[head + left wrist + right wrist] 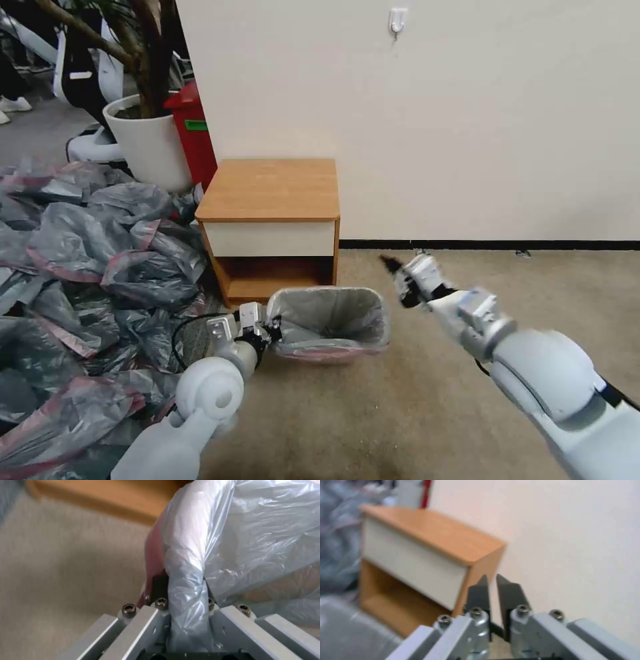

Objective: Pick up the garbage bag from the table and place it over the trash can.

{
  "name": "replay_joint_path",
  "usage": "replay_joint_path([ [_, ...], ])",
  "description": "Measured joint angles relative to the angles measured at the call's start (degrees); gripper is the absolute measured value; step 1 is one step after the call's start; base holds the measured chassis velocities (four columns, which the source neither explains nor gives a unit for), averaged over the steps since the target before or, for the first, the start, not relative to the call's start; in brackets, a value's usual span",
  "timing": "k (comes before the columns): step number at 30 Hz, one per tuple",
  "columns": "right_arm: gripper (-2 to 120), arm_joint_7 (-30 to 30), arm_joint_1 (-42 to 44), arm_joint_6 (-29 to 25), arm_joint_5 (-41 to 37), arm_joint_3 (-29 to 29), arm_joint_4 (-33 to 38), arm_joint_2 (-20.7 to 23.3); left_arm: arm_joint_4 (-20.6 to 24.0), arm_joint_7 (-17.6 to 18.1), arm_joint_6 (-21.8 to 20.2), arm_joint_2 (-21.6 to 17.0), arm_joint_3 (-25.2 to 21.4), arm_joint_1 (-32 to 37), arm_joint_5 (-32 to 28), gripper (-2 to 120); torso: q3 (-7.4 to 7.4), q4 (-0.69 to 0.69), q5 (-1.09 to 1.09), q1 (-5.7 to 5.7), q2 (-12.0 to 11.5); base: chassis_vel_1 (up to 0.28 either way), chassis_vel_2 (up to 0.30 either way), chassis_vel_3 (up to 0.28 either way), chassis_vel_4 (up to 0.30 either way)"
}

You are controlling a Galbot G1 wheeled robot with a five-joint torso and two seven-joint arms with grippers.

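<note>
Heaped grey bags (87,267), white plant pot (150,143) — perhaps a red bin (193,133).

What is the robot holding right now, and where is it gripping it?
The left gripper pinches the garbage bag at its folded-over edge on the trash can's rim. The right gripper holds nothing.

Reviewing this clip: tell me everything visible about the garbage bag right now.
The garbage bag is thin, crinkly, translucent grey plastic with a pink-red band at its mouth. It lines the trash can, its mouth folded out over the rim so the band shows along the near side. The can stands on the carpet in front of the table. The left end effector pinches a fold of the bag at the can's left rim; the left wrist view shows plastic bunched between its fingers.
</note>
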State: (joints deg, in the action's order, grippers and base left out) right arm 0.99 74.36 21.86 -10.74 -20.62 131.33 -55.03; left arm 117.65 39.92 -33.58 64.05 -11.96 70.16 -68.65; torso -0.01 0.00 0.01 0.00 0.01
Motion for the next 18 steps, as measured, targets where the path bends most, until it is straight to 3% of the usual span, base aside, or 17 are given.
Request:
replay_joint_path([
  [5, 28, 5.0, 4.9, -7.5, 1.1, -1.0, 0.0, -5.4, -0.4, 2.9, -1.1, 0.3, -0.9, 0.2, -5.1, 3, 0.00, 0.00, -0.01, 0.00, 0.0, 0.000, 0.000, 0.000, 0.000],
  [6, 28, 5.0, 4.9, -7.5, 1.1, -1.0, 0.0, -5.4, -0.4, 2.9, -1.1, 0.3, -0.9, 0.2, -5.1, 3, 0.00, 0.00, -0.01, 0.00, 0.0, 0.000, 0.000, 0.000, 0.000],
  [9, 43, 6.0, 6.9, -9.7, 2.1, -1.4, -0.2, -8.1, -0.8, 3.7, -1.5, 0.2, -0.9, 0.4, -5.2, 3, 0.00, 0.01, -0.01, 0.00, 0.0, 0.000, 0.000, 0.000, 0.000],
  [10, 43, 6.0, 6.9, -9.7, 2.1, -1.4, -0.2, -8.1, -0.8, 3.7, -1.5, 0.2, -0.9, 0.4, -5.2, 3, 0.00, 0.01, -0.01, 0.00, 0.0, 0.000, 0.000, 0.000, 0.000],
  [18, 77, 6.0, 8.2, -11.0, 3.3, -1.2, -0.9, -10.4, -2.5, 5.1, -2.5, 0.3, -0.6, 0.7, -4.4, 3, 0.01, 0.00, -0.01, 0.00, 0.0, 0.000, 0.000, 0.000, 0.000],
])
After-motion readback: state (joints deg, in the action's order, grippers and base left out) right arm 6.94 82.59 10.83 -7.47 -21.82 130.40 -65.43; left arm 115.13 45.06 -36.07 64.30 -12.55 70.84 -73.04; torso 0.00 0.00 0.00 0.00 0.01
